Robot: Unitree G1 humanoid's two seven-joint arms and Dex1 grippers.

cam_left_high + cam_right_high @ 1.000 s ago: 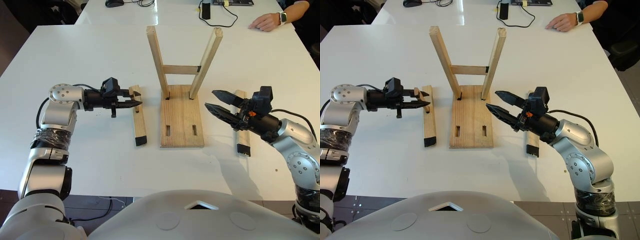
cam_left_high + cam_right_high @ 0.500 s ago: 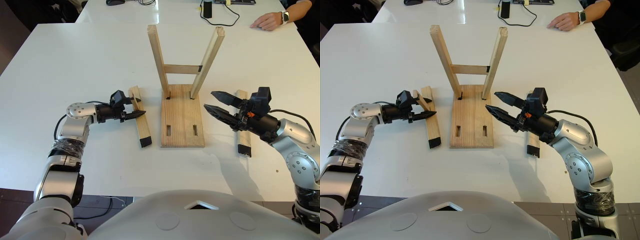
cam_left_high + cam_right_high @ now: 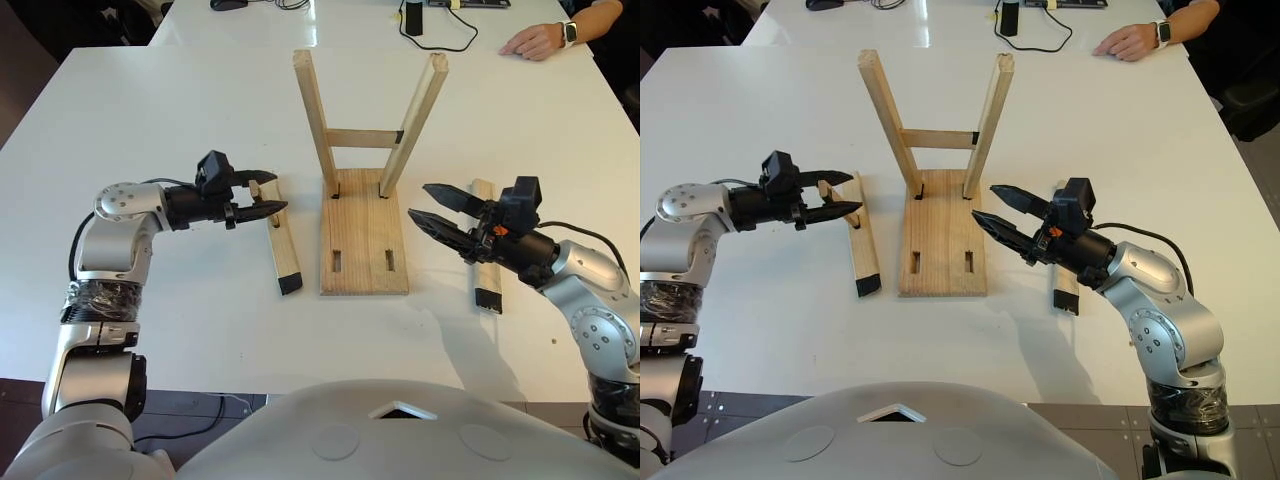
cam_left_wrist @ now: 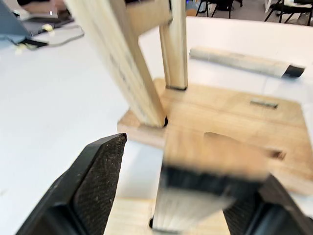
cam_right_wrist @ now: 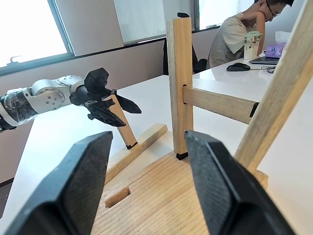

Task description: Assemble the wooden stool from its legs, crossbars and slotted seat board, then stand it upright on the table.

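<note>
The slotted seat board (image 3: 363, 245) lies flat mid-table. Two legs joined by a crossbar (image 3: 362, 139) stand tilted in its far slots; the two near slots (image 3: 337, 261) are empty. A loose leg (image 3: 282, 245) lies left of the board, with a short wooden piece (image 5: 121, 123) standing up from near its middle. My left gripper (image 3: 268, 190) is open with that short piece between its fingers (image 4: 95, 183). Another loose leg (image 3: 484, 262) lies right of the board. My right gripper (image 3: 420, 200) hovers open, holding nothing, between the board and that leg.
A second table behind carries cables, a mouse (image 3: 229, 6) and a person's resting hand (image 3: 535, 42). Bare white tabletop (image 3: 150, 120) spreads to both sides and in front of the board.
My left gripper rose from beside the left leg and opened wider, now straddling the short piece. The left leg's near end shifted slightly toward the board. The right arm stayed still.
</note>
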